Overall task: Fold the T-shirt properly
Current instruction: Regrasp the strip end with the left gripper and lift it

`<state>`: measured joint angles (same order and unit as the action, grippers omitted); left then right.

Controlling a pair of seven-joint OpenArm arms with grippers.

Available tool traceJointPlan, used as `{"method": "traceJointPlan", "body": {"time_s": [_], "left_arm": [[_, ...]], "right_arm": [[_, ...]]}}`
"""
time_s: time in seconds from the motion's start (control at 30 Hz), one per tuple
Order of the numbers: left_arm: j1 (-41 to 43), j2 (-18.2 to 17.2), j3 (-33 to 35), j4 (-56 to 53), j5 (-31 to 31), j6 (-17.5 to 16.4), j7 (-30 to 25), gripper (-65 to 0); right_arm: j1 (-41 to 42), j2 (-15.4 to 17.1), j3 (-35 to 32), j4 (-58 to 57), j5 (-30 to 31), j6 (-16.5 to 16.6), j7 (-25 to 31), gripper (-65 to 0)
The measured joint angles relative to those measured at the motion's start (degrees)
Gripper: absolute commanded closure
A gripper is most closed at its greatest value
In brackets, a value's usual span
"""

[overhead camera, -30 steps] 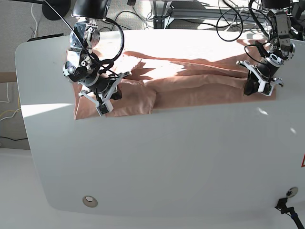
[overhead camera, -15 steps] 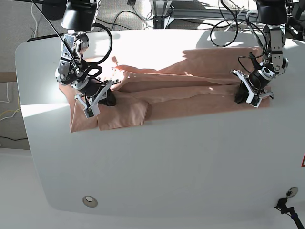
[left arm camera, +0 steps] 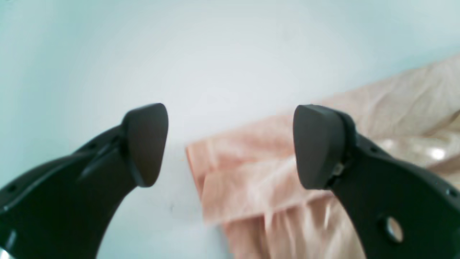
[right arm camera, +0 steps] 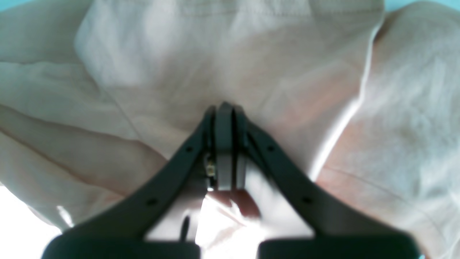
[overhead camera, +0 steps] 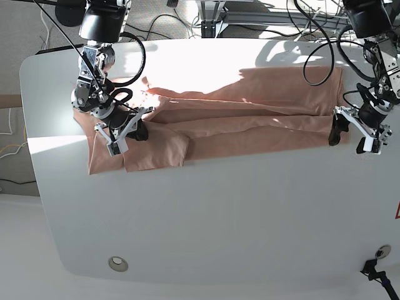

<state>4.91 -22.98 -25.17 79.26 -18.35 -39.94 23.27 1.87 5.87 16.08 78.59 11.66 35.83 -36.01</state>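
My left claw (overhead camera: pixel 351 132) hangs spread wide and empty at the hem end of the T-shirt (overhead camera: pixel 250 119), which lies in a long folded band across the far half of the bench (overhead camera: pixel 206 219). My right claw (right arm camera: pixel 224 108) is clenched on cloth at the sleeve end. I judge that pulling with only one end held could drag the band askew or undo the fold. Cables (overhead camera: pixel 312 37) hang behind the bench; nothing blocks the near side.
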Motion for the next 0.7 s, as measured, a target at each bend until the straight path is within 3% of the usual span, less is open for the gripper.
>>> {"method": "traceJointPlan", "body": {"time_s": [0.13,0.3,0.43,0.6,0.7], "left_arm": [[3.6,-2.5,-2.1,0.2,-11.7,0.3,6.8,-52.1],[8.7,-1.3,-5.4,0.0,-15.6,0.0,14.4,-52.1],[10.8,0.1,-5.3,-0.1,-15.2,0.4,14.3,-52.1],[11.1,0.0,0.0,0.0,-15.8,0.0,13.2,-52.1],[10.5,2.1,0.5,-0.4,-16.1,0.1,12.2,-52.1]], "right_arm": [[0.0,-0.2,0.0,0.0,-0.1,0.0,0.0,0.0],[0.0,-0.2,0.0,0.0,0.0,0.0,0.0,0.0],[0.0,-0.2,0.0,0.0,0.0,0.0,0.0,0.0],[0.0,-0.2,0.0,0.0,-0.1,0.0,0.0,0.0],[0.0,-0.2,0.0,0.0,0.0,0.0,0.0,0.0]]}}
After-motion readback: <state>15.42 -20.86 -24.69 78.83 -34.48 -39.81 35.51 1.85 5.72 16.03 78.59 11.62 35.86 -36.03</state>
